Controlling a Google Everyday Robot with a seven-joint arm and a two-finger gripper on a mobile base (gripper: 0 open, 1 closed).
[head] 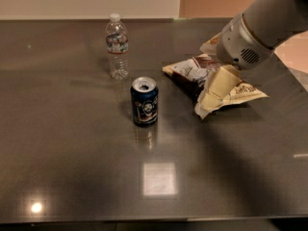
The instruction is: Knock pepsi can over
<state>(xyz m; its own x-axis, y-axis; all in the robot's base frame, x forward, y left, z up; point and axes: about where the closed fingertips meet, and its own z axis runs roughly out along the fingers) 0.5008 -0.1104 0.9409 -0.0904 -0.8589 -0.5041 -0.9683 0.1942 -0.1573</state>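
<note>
Where the dark, glossy table (72, 177) catches the ceiling lights, a few things sit toward its far half. A clear water bottle (117, 47) with a white cap stands upright at the far left of the group. To its right lies a crumpled brown-and-white snack bag (190, 73), flat on the table.

The pepsi can (144, 101) stands upright near the middle of the table, nearer than the bottle and a little to its right, apart from it. Its silver top shows and its round logo faces the near side.

The robot's grey arm (260, 28) reaches in from the upper right, across the bag. Its cream-coloured gripper (211, 97) hangs pointing down and to the left, over the near edge of the snack bag. It is open.

The can is to the left of the gripper, not touching it. A strip of bare table lies between them, with the snack bag's corner just on the far side of that strip.
</note>
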